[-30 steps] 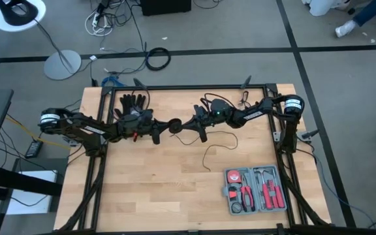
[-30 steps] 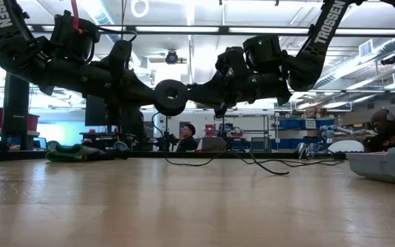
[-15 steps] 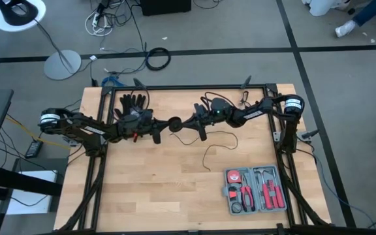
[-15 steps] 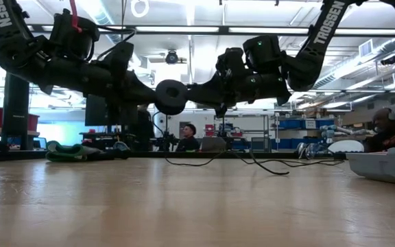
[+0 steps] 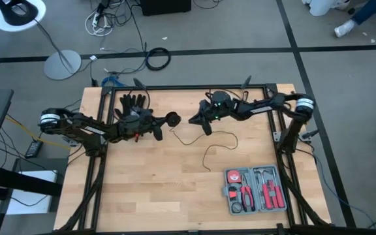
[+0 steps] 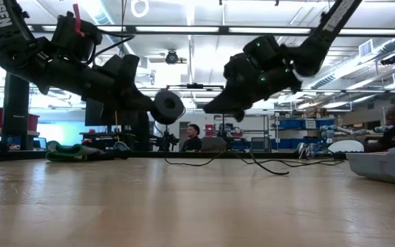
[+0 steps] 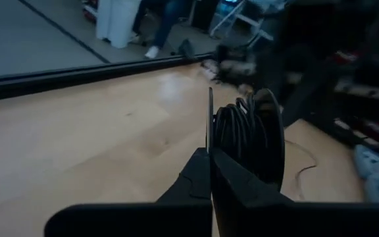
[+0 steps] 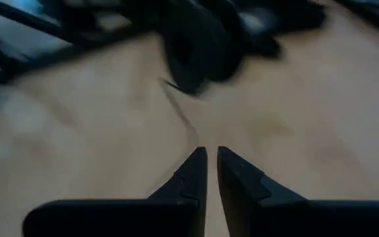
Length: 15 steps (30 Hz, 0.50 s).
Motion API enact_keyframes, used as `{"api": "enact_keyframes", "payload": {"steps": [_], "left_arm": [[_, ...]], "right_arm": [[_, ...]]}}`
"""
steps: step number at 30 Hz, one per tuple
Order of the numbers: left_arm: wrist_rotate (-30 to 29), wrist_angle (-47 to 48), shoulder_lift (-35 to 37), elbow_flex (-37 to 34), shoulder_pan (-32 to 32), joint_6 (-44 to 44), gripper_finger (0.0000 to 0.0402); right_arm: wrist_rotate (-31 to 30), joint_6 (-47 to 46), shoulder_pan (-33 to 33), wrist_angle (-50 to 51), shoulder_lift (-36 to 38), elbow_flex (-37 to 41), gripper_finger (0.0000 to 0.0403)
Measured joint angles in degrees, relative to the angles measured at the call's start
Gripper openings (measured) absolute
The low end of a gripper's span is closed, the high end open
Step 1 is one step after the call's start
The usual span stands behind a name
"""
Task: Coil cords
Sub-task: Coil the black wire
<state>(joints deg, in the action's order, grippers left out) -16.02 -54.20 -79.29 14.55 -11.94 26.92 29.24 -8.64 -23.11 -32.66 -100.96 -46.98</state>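
above mid-table, left gripper (image 5: pixel 166 120) alone clamped on the disc (image 5: pixel 172 118) (right gripper (image 5: pixel 193 120) now slightly parted, withdrawn)

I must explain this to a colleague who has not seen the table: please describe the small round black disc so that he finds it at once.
Start at the wooden table, then go to its far edge, where a black glove lies. Beside the glove, the left hand is shut on the disc, holding it above the wood. It is the only round spool there, with thin black wire wound on it and trailing across the table.
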Motion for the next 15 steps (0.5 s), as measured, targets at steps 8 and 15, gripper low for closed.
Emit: {"api": "enact_keyframes", "payload": {"steps": [8,15], "left_arm": [[-4.77,0.91,0.0,-0.07,-0.02,-0.11,0.0],[-7.99,2.24,0.0,-0.09,-0.04,-0.11,0.0]], "right_arm": [[-23.8,7.27,3.26,30.06,11.71,0.02,0.0018],[-31.12,0.07,9.92,20.19,3.38,0.63,0.0002]]}}
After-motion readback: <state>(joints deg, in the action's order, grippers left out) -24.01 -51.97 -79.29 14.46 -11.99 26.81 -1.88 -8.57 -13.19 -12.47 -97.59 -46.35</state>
